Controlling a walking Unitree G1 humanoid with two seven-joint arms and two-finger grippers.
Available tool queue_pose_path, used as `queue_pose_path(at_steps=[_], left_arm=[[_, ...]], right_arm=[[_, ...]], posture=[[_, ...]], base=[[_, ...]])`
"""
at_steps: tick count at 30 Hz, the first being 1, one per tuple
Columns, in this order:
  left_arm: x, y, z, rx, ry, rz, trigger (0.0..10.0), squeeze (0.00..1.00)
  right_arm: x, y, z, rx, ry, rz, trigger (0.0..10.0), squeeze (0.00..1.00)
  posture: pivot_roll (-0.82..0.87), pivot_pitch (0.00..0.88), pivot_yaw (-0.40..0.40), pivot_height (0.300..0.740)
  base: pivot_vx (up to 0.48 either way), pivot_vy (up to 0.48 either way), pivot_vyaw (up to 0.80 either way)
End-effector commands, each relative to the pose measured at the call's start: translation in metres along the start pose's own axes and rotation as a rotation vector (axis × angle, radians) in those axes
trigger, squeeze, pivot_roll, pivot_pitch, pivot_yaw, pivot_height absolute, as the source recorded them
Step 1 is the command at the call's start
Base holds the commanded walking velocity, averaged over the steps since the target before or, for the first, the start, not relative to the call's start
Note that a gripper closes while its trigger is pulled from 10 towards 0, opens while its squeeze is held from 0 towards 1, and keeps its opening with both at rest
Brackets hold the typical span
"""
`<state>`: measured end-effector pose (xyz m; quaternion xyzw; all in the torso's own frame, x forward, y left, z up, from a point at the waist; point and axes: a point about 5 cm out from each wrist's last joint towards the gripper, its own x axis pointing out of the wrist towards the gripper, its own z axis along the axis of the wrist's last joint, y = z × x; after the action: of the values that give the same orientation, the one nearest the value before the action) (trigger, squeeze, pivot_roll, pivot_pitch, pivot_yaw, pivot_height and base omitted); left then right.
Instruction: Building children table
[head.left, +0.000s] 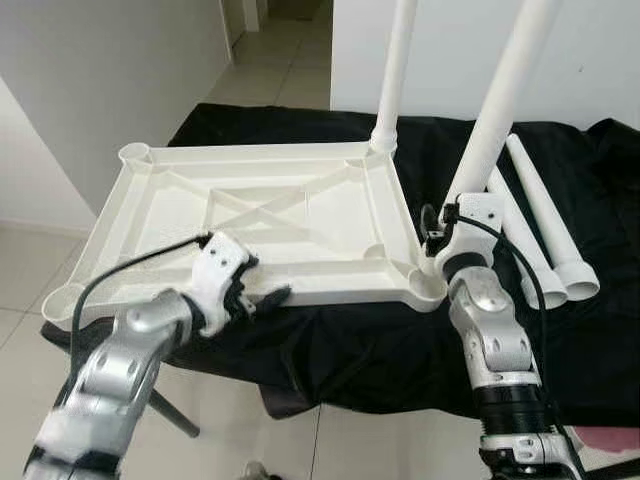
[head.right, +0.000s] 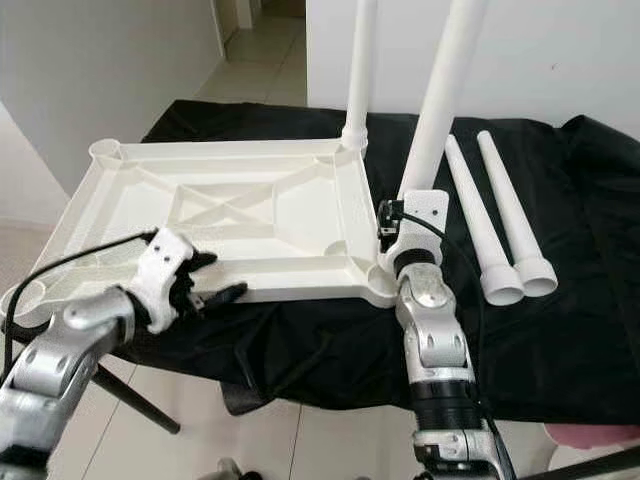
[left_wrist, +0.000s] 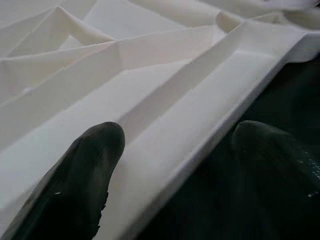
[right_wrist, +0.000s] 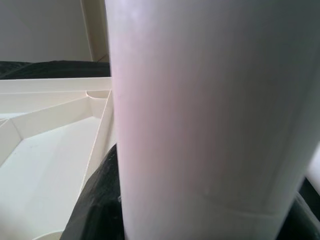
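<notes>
My right hand (head.right: 405, 238) is clamped on the near-right leg (head.right: 440, 100), which stands upright in the corner socket of the upturned white tabletop (head.right: 215, 215). My left hand (head.right: 215, 285) straddles the tabletop's near rim, fingers (left_wrist: 75, 185) parted, 1 inside, 1 outside. A 2nd leg (head.right: 358, 70) stands at the far-right corner; 2 loose legs (head.right: 500, 215) lie on the black-draped counter (head.right: 560, 330).

Even, soft daylight; sharp head views, wrist close-ups blurred, slightly dim.
</notes>
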<state>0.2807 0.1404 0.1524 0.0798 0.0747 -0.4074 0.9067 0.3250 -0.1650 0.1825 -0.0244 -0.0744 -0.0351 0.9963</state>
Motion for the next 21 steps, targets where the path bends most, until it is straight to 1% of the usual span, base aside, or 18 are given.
queue_pose_path(at_steps=[1, 2, 4, 6, 8, 9, 10, 11, 14, 16, 17, 19, 20, 21], left_arm=[[-0.005, -0.016, 0.006, -0.014, -0.019, -0.181, 10.0, 0.0], [-0.005, -0.016, 0.006, -0.014, -0.019, -0.181, 10.0, 0.0], [-0.007, -0.025, 0.0, -0.009, 0.004, -0.217, 10.0, 0.0], [-0.008, -0.027, -0.001, -0.009, 0.013, -0.228, 10.0, 0.0], [-0.01, -0.043, -0.003, 0.002, 0.016, -0.307, 10.0, 0.0], [-0.01, -0.048, -0.005, -0.005, 0.024, -0.33, 10.0, 0.0], [-0.01, -0.048, -0.005, -0.005, 0.024, -0.33, 10.0, 0.0], [-0.008, -0.053, -0.006, -0.012, 0.03, -0.34, 10.0, 0.0], [-0.004, -0.059, -0.008, -0.029, 0.038, -0.336, 10.0, 0.0], [0.004, -0.066, -0.003, -0.058, 0.009, -0.321, 10.0, 0.0], [0.004, -0.066, -0.003, -0.058, 0.009, -0.321, 10.0, 0.0], [0.011, -0.068, 0.002, -0.068, -0.022, -0.294, 10.0, 0.0], [0.011, -0.068, 0.002, -0.068, -0.022, -0.294, 10.0, 0.0], [0.016, -0.064, 0.005, -0.046, -0.038, -0.247, 10.0, 0.0]], right_arm=[[-0.004, -0.001, 0.0, 0.008, -0.015, -0.008, 10.0, 0.0], [-0.004, -0.001, 0.0, 0.008, -0.015, -0.008, 10.0, 0.0], [-0.006, 0.0, -0.002, 0.012, -0.011, -0.007, 10.0, 0.0], [-0.006, 0.0, -0.003, 0.013, -0.01, -0.007, 10.0, 0.0], [-0.007, 0.0, -0.004, 0.015, -0.01, -0.004, 10.0, 0.0], [-0.008, 0.0, -0.004, 0.015, -0.01, -0.003, 10.0, 0.0], [-0.008, 0.0, -0.004, 0.015, -0.01, -0.003, 10.0, 0.0], [-0.008, 0.0, -0.004, 0.018, -0.014, 0.0, 10.0, 0.0], [-0.008, 0.0, -0.004, 0.021, -0.019, 0.002, 10.0, 0.0], [-0.008, 0.001, -0.003, 0.028, -0.032, 0.013, 10.0, 0.0], [-0.008, 0.001, -0.003, 0.028, -0.032, 0.013, 10.0, 0.0], [-0.008, 0.003, -0.002, 0.025, -0.041, 0.023, 10.0, 0.0], [-0.008, 0.003, -0.002, 0.025, -0.041, 0.023, 10.0, 0.0], [-0.009, 0.004, -0.003, 0.026, -0.043, 0.028, 10.0, 0.0]], posture=[[-0.06, 0.016, 0.033, 0.74], [-0.06, 0.016, 0.033, 0.74], [-0.06, 0.009, 0.031, 0.74], [-0.06, 0.009, 0.031, 0.74], [-0.06, 0.004, 0.033, 0.74], [-0.06, 0.001, 0.034, 0.74], [-0.06, 0.001, 0.034, 0.74], [-0.06, 0.0, 0.033, 0.74], [-0.06, 0.0, 0.033, 0.74], [-0.06, 0.0, 0.033, 0.74], [-0.06, 0.0, 0.033, 0.74], [-0.06, 0.0, 0.032, 0.74], [-0.06, 0.0, 0.032, 0.74], [-0.06, 0.0, 0.031, 0.74]], base=[[0.0, 0.0, 0.0], [0.0, 0.0, 0.0], [0.0, 0.0, 0.0], [0.0, 0.0, 0.0], [0.0, 0.0, 0.0], [0.0, 0.0, 0.0], [0.0, 0.0, 0.0], [0.0, 0.0, 0.0], [0.0, 0.0, 0.0], [0.0, 0.0, 0.0], [0.0, 0.0, 0.0], [0.0, 0.0, 0.0], [0.0, 0.0, 0.0], [0.0, 0.0, 0.0]])
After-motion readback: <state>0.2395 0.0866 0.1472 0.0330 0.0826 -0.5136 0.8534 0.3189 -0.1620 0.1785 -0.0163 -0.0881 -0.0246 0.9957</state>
